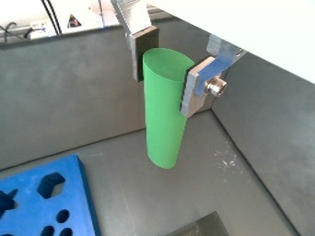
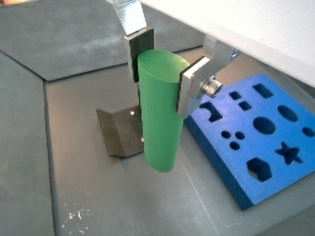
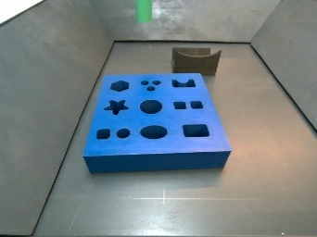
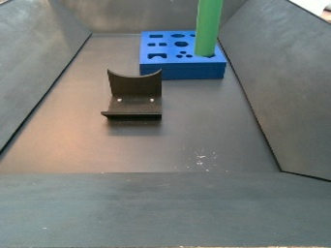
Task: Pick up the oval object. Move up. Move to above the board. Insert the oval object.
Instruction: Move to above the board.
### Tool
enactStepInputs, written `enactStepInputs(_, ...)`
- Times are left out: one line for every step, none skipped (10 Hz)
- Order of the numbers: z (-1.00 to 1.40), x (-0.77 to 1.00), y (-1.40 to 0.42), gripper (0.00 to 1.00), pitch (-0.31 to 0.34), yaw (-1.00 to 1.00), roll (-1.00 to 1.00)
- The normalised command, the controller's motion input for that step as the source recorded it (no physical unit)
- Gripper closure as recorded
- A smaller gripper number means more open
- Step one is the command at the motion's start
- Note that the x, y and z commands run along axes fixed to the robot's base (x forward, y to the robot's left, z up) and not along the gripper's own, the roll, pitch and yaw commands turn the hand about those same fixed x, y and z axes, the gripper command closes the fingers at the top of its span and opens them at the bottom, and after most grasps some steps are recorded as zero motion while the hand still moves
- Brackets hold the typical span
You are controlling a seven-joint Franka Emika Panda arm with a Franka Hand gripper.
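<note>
My gripper (image 1: 174,68) is shut on the oval object (image 1: 164,111), a smooth green peg that hangs upright from the silver fingers (image 1: 200,85). The same grip shows in the second wrist view: gripper (image 2: 169,66), peg (image 2: 163,115). The peg's lower end is well off the floor, beside the blue board (image 2: 261,140) and not over its holes. In both side views only the peg shows (image 3: 145,10) (image 4: 208,27); the gripper is above the frame. The board (image 3: 155,125) (image 4: 179,56) lies flat with its cut-outs facing up.
The fixture (image 4: 132,95) (image 3: 196,58), a dark bracket on a base plate, stands on the floor near the board; it also shows behind the peg (image 2: 120,131). Grey sloped walls (image 4: 39,68) enclose the floor on every side.
</note>
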Motion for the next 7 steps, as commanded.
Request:
enactStepInputs(0.57, 0.03, -0.03, 1.00, 0.083, 0.04, 0.10)
enactStepInputs(0.41, 0.02, -0.03, 1.00, 0.082, 0.04, 0.10)
enactStepInputs(0.24, 0.01, -0.02, 1.00, 0.080, 0.04, 0.10)
enactStepInputs(0.06, 0.16, -1.00, 1.00, 0.141, -1.00, 0.01)
enactStepInputs(0.05, 0.16, -1.00, 1.00, 0.146, -1.00, 0.01)
enactStepInputs(0.05, 0.17, -1.00, 1.00, 0.164, -1.00, -0.01)
enactStepInputs(0.05, 0.19, -1.00, 1.00, 0.237, -1.00, -0.06)
